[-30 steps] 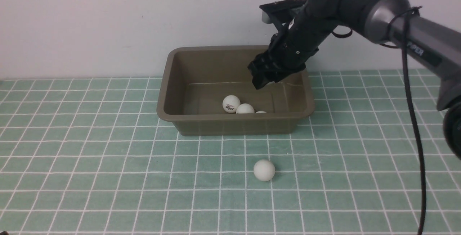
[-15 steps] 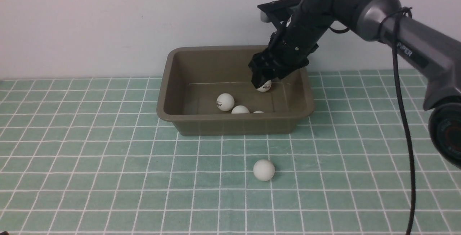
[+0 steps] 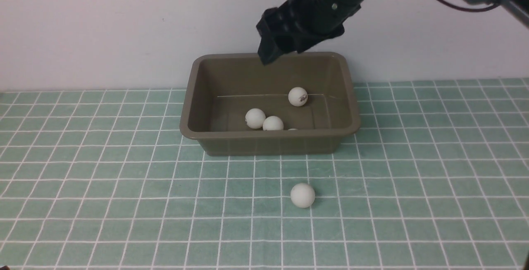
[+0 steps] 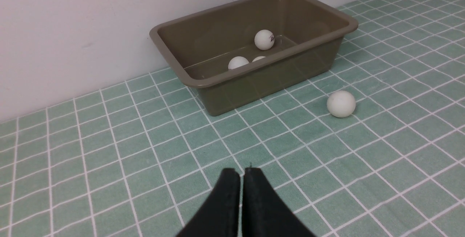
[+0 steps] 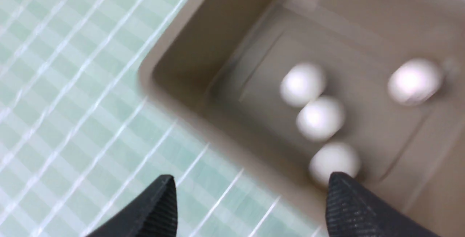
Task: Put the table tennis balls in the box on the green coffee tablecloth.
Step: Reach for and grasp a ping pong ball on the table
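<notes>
Nearest you, your left gripper [image 4: 242,173] hangs high over the cloth [image 3: 124,204], nearer than the box [image 3: 268,142] and off to its left. Its jaws are clenched tip to tip with nothing between them.

Farther out, one loose ball [image 3: 302,195] lies on the bare cloth. It sits in front of the box's near wall, clearly apart from it and a little right of the box's middle.

The box stands at the cloth's far edge, close to the wall [image 3: 103,26], with its long sides running left to right. Inside it you have four balls. Two [image 3: 255,118] touch each other against the middle of the near wall. A third [image 3: 292,129] is just right of them and shows in the front view only as a sliver over the rim. The right wrist view is blurred, but it shows these three in a row. The logo ball [image 3: 298,96] sits alone deeper in, right of centre, by the foot of the far wall.

Farthest, your right gripper [image 5: 250,179] hovers above the box, over about the middle of its far rim in the front view. Its jaws are spread wide and released, gripping nothing.
</notes>
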Tool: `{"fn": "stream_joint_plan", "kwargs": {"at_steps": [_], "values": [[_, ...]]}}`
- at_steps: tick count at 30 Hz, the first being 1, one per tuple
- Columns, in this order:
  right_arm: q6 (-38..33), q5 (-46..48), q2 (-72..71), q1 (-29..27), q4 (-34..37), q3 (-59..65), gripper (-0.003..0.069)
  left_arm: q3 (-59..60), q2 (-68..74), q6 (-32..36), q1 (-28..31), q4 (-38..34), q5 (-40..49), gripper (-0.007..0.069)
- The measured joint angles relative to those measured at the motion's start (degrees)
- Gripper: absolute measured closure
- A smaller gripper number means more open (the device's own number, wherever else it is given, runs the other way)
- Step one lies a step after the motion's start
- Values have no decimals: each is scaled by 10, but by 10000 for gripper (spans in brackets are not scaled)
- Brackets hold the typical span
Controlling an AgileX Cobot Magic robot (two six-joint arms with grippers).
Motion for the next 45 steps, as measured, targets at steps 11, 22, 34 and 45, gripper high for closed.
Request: {"fn": "stream_joint_plan", "kwargs": {"at_steps": [11,22,34,45], "values": [[-4,-1,-15,53,-69,235,165,0,0,0,0,1,0,629],[3,-73,-15,54,-70,286,165,0,0,0,0,0,0,629],[40,-103,-12,54,-109,286,165,0,0,0,0,0,0,629],[39,-116,47,54,-104,302,165,0,0,0,0,0,0,629]]}}
